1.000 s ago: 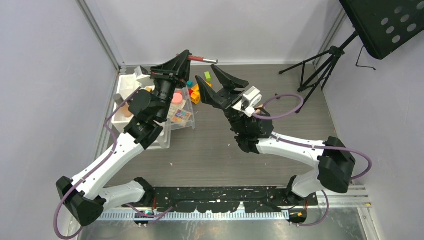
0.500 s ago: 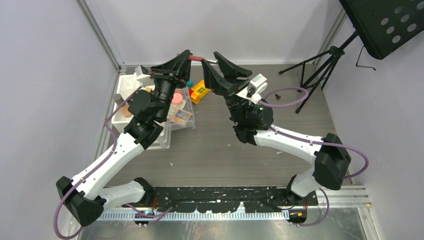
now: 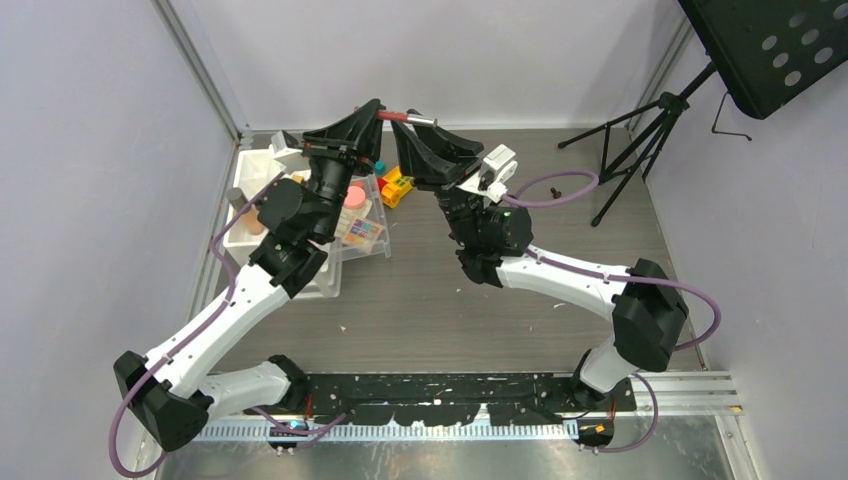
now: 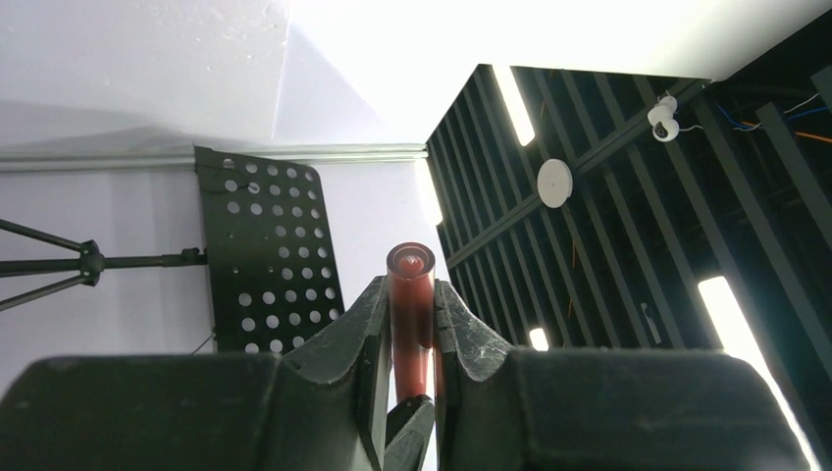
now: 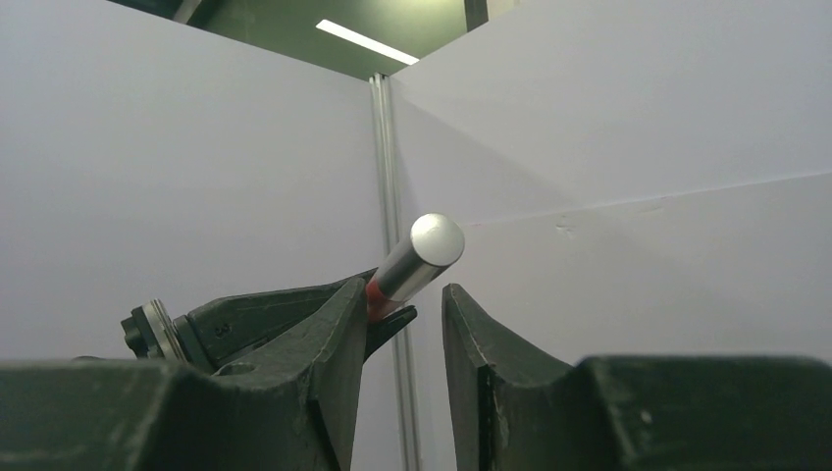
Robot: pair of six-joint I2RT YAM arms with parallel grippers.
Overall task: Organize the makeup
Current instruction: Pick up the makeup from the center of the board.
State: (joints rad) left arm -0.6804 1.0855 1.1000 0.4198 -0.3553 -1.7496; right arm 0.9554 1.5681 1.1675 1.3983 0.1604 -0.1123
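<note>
Top external: the left arm (image 3: 235, 300) slants from the near left corner of the bench (image 3: 420, 300) toward the far edge, wrist bent up. The left gripper (image 3: 377, 112) hangs above the bench with its tips pointing right. It is clenched on the red end of the pencil (image 3: 408, 119), which juts level to the right above the far edge, left of the middle. The right arm (image 3: 580, 282) runs from the near right corner, folds at the elbow and stretches left and far. The right gripper (image 3: 415, 126) faces the left one, its 2 fingers set on either side of the pencil's silver end.

Left wrist: the 2 fingers (image 4: 368, 324) press the pencil from both sides with no gap. The pencil is seen end-on, a glossy red barrel with a round tip, with a black perforated stand (image 4: 270, 245) behind it.

Right wrist: the jaws stand parted, released, holding nothing. The pencil's silver cap shows in the gap just beyond the fingertips (image 5: 345, 314), slanting up to the right. Whether either finger touches it I cannot tell. Its red part runs down into the left gripper's black tip behind.
</note>
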